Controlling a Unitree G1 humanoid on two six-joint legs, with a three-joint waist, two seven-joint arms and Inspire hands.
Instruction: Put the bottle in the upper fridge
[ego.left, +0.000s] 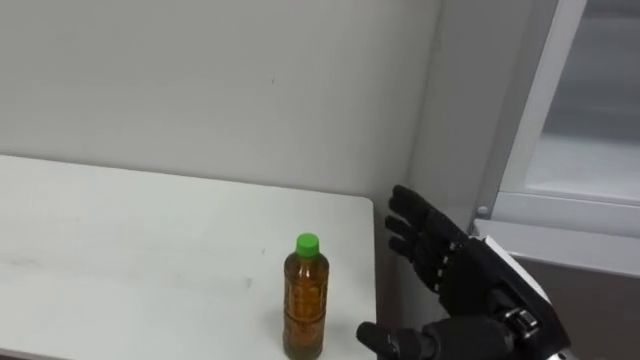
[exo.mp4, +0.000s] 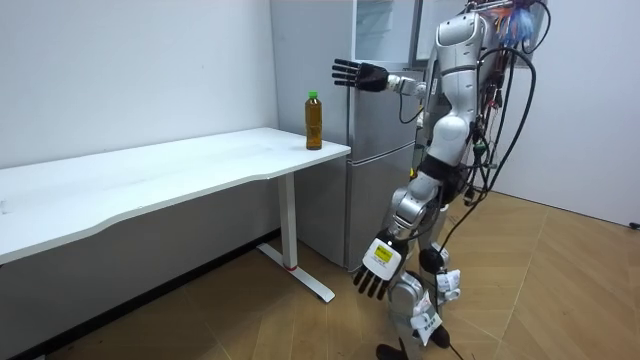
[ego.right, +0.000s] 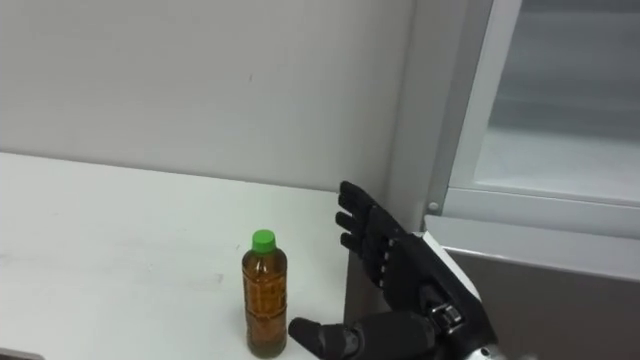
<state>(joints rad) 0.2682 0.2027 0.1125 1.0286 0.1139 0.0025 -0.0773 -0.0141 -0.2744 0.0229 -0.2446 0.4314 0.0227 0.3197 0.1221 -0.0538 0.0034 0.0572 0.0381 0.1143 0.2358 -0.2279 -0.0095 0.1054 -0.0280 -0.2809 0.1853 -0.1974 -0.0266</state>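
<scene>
Nearest, the right robot hand (ego.left: 462, 280) is open just beside the bottle (ego.left: 305, 297), fingers spread and thumb low, touching nothing. That bottle stands upright near the tabletop (ego.left: 150, 250) corner, on the side next to the fridge (exo.mp4: 375, 130); the left robot hand (exo.mp4: 378, 262) dangles relaxed by the leg. From where I watch, reaching to grasp looks like the step in hand: bring the palm square to the bottle's middle, below the green cap, then close thumb and fingers evenly, since a glancing touch could tip it over the edge
</scene>
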